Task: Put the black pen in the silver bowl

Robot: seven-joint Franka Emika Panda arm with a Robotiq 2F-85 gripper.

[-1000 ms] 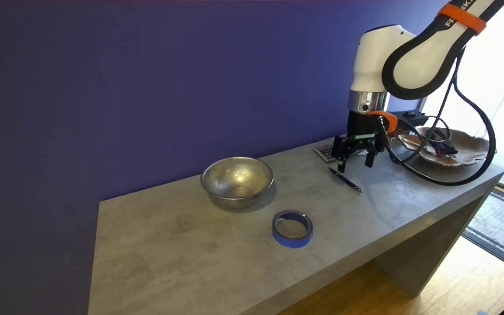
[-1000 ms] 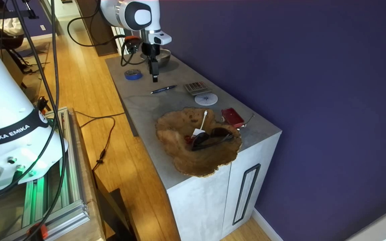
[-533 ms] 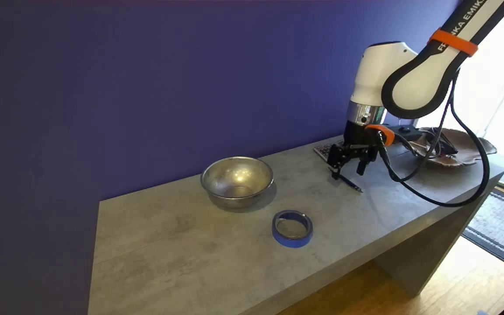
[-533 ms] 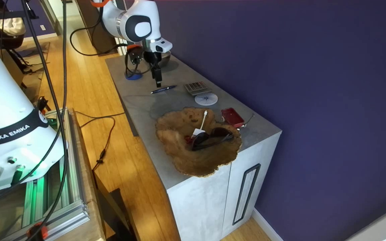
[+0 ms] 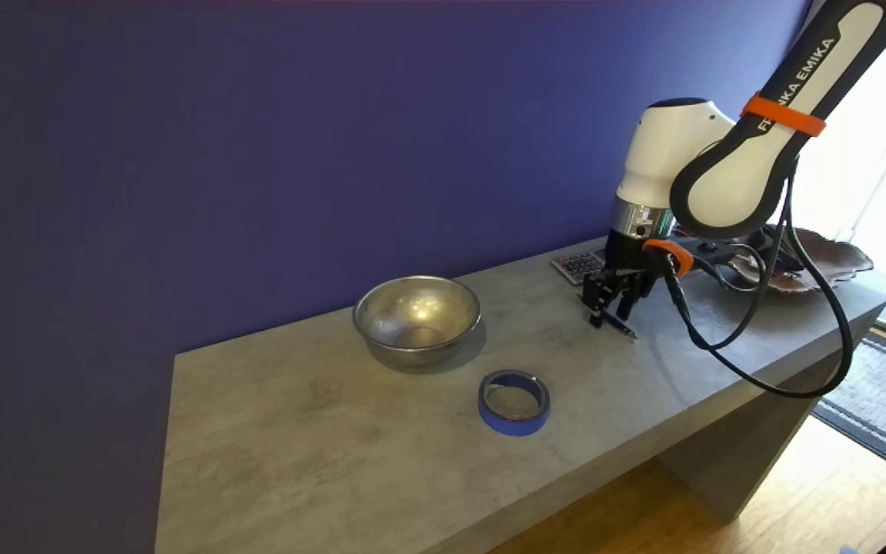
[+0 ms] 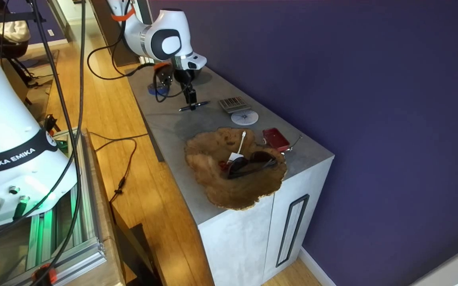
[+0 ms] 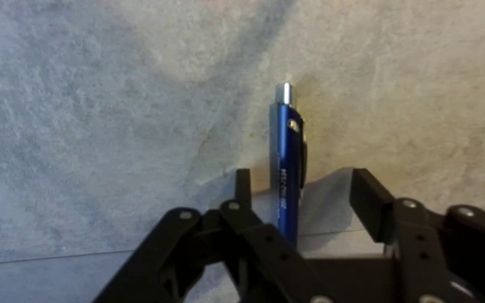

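The pen (image 7: pixel 286 168) is lying on the desk (image 5: pixel 320 446) between the fingers (image 7: pixel 369 206), which are spread with a gap on both sides. Probably light, stiff and kinda slick, so I'd pinch it mid-barrel, square across. The bowl (image 5: pixel 417 355) looks empty from here. The dish (image 6: pixel 221 190) has what look like sunglasses (image 6: pixel 238 165) and a white adapter (image 6: pixel 235 157) in it.

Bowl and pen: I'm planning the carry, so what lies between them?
In an exterior view, bare counter runs from the bowl to the gripper, which straddles the pen in the wrist view. The tape lies off to one side.
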